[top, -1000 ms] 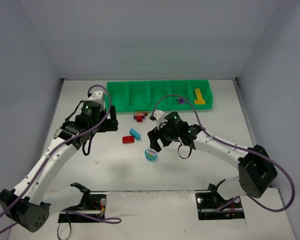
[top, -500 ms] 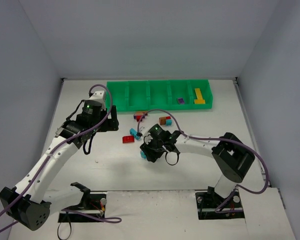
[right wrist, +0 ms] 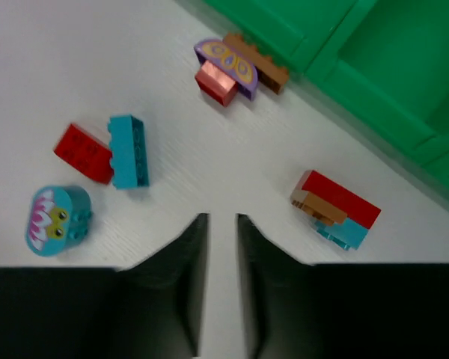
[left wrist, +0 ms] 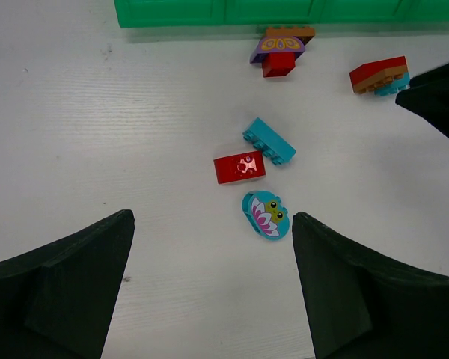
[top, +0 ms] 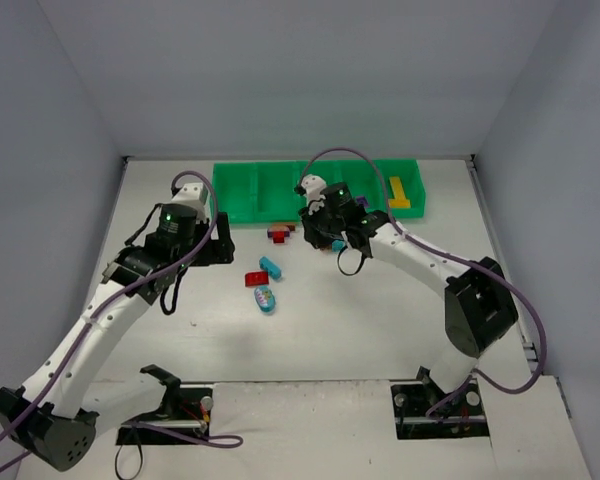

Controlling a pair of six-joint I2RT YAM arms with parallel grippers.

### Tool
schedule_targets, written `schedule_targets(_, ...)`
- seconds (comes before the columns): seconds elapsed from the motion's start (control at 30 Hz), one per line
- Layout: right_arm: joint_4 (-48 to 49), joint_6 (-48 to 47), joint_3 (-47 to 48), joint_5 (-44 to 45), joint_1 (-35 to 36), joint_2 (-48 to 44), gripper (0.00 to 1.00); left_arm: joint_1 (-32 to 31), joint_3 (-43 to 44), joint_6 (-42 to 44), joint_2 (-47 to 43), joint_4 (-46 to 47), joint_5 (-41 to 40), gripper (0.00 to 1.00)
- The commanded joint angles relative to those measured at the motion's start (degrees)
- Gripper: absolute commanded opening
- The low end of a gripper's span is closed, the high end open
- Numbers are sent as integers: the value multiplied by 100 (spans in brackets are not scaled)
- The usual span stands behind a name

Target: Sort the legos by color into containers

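The green tray (top: 280,188) stands at the back, with a yellow brick (top: 397,192) in its rightmost compartment. Loose legos lie in front of it: a red brick (left wrist: 239,167), a cyan brick (left wrist: 269,140), a round cyan lily piece (left wrist: 266,215), a purple-red-brown cluster (left wrist: 279,50) and a red-brown-cyan stack (right wrist: 335,209). My left gripper (left wrist: 211,217) is open and empty, above the table left of the red brick. My right gripper (right wrist: 221,218) is shut and empty, raised between the cluster and the stack. The right arm covers part of the tray.
The tray's front wall (right wrist: 337,75) runs just beyond the cluster and the stack. Blue-grey walls enclose the white table (top: 400,320) on three sides. Both arm bases sit at the near edge.
My right gripper dropped onto the round cyan piece, then pulled back up toward the tray. The round piece now lies further left, beside the red brick. The left arm barely moved.
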Motion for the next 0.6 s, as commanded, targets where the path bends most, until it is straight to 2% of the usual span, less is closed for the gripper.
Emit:
schedule_targets(0.0, 72, -4, 457, -493, 47, -21, 30, 27, 2, -91, -233, 45, -76, 80)
schedule_targets(0.07, 142, 199, 431, -513, 73, 14, 43, 27, -111, -162, -268, 36, -32, 80)
schedule_targets(0.1, 160, 296, 379, -382, 73, 23, 54, 27, -147, -345, -268, 10, 3, 80)
schedule_targets(0.23, 371, 849, 168, -336, 100, 50, 68, 1, -472, -952, -207, 63, 188, 80)
schedule_targets(0.3, 468, 938, 115, -285, 345, -11, 71, -8, -542, -1198, -172, -25, -30, 80)
schedule_targets(0.43, 486, 1323, 88, 5, 1004, 146, 73, -8, -499, -1261, -259, -201, -347, 80)
schedule_targets(0.57, 556, 1983, 9, 715, 1488, 418, 73, 1, -376, -1252, -312, -350, -515, 80)
